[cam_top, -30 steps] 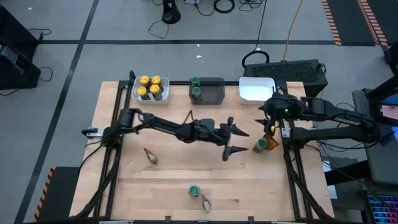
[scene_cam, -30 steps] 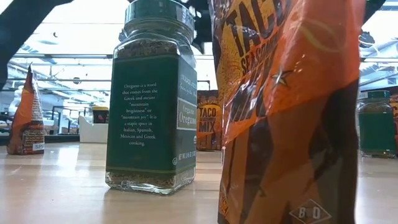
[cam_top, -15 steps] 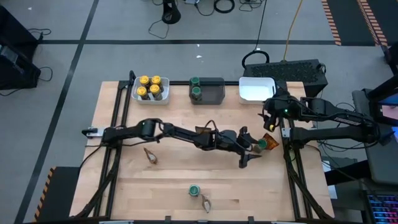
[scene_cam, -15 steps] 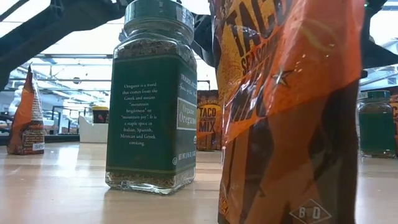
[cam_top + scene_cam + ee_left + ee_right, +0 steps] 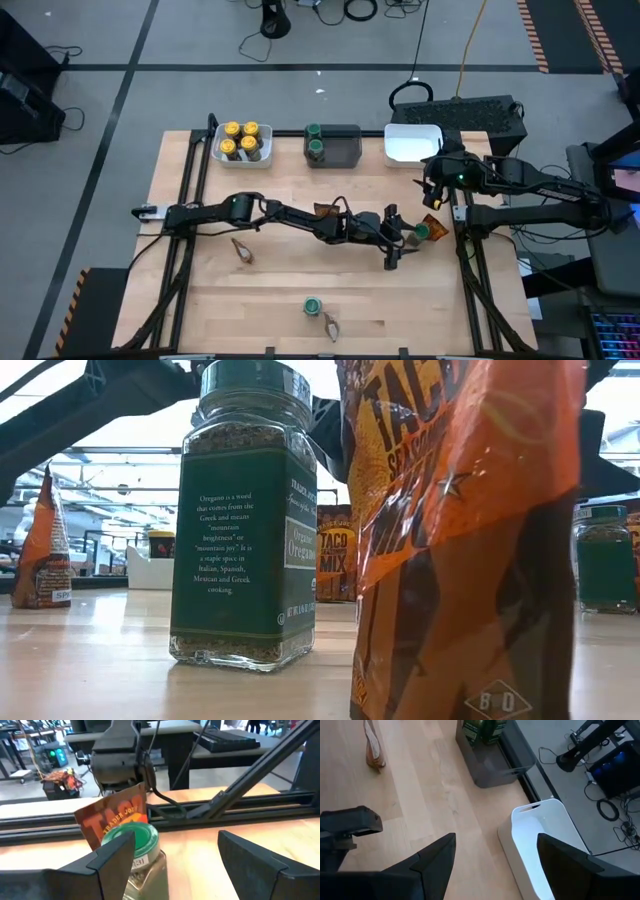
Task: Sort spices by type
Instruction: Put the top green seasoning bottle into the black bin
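My left gripper (image 5: 404,240) (image 5: 175,840) is open, reaching across the table toward its right edge. A green-lidded jar (image 5: 424,231) (image 5: 134,851) stands on its base just beyond one fingertip, partly behind that finger in the left wrist view. An orange-brown taco packet (image 5: 434,221) (image 5: 114,816) stands behind the jar. My right gripper (image 5: 434,188) (image 5: 495,840) is open above the table near the white bin (image 5: 413,143). Another green-lidded jar (image 5: 312,305) (image 5: 245,520) and packets (image 5: 241,250) (image 5: 331,325) sit on the near table. My left gripper has one finger (image 5: 116,854) right beside the green-lidded jar's lid and shoulder (image 5: 145,842), coming level from the table's left. Whether that finger touches the jar, I cannot tell. The jar stands upright on the table.
A white bin (image 5: 242,143) at the far left holds yellow-lidded jars. The dark grey bin (image 5: 335,145) (image 5: 495,762) holds two green-lidded jars (image 5: 315,141). One more packet (image 5: 322,210) lies beside the left arm. Black rails run along the table's left and right sides.
My left arm has stretched out toward the table's right edge, carrying its open gripper up to the green-lidded jar beside the packet. Most of that travel came in the first half second; since then it has barely shifted.
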